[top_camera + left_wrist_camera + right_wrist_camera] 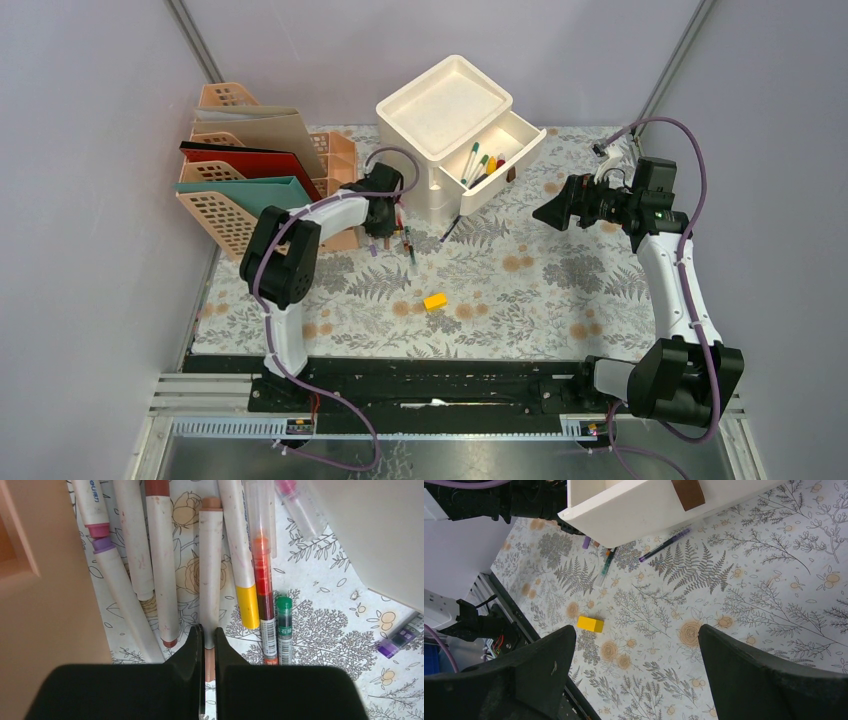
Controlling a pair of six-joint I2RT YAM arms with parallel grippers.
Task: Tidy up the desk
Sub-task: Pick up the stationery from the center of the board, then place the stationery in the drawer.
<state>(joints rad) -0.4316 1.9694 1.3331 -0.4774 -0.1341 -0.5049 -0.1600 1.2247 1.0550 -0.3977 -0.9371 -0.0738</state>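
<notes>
The desk [520,300] is covered in pale cloth with fern and flower print. My left gripper [209,636] is shut on the lower end of a white marker with tan caps [210,570]. That marker lies in a row of several markers and pens beside the peach file rack [250,170]. In the top view the left gripper [384,236] points down between the rack and the white drawer unit [440,110]. My right gripper [636,630] is open, holds nothing and hovers over the desk's right side [549,212].
A yellow block [434,300] [590,624] lies near the front middle. The unit's open drawer [510,160] holds several markers. A purple pen [664,545] lies by the drawer. A red pen [265,595] and a green pen [284,630] lie right of the held marker.
</notes>
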